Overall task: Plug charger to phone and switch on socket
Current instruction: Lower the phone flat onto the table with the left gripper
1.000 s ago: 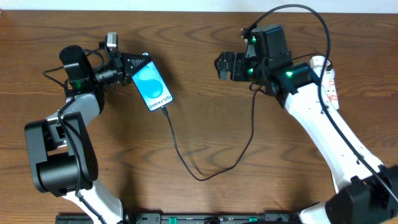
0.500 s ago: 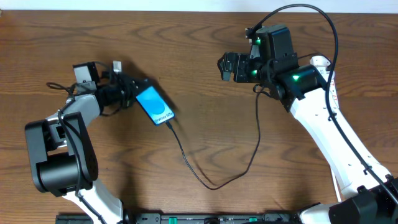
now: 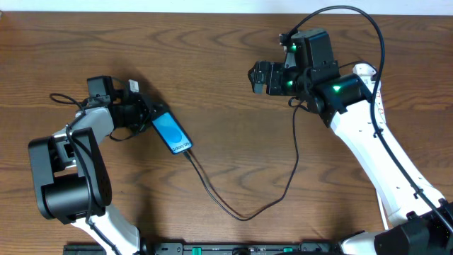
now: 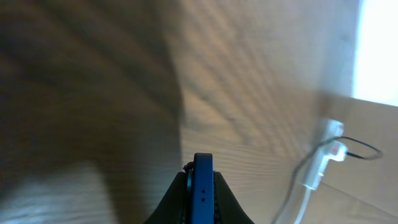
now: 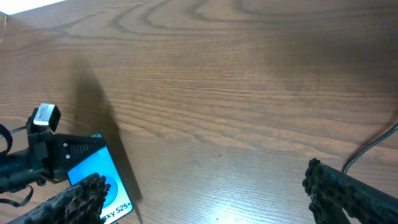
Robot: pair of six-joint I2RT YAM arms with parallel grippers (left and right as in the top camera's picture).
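Note:
The phone (image 3: 172, 132), blue screen with "Galaxy S25" text, is held by its upper end in my left gripper (image 3: 150, 115), low over the table at the left. In the left wrist view its blue edge (image 4: 203, 186) stands between the two black fingers. The black charger cable (image 3: 241, 212) runs from the phone's lower end, loops across the table and rises toward the right arm. My right gripper (image 3: 259, 76) is open and empty, apart from the phone. The right wrist view shows the phone (image 5: 99, 186) at lower left. The white socket strip (image 3: 375, 92) lies at the far right, partly hidden by the right arm.
The socket strip and its white cord (image 4: 320, 163) show far off in the left wrist view. The wooden table's far edge (image 3: 212, 10) runs along the top. A thick black robot cable (image 3: 354, 14) arcs over the right arm.
My left gripper has swung the phone down and toward the front, turning it more edge-on. The cable loop has shifted with it. The right arm has barely moved.

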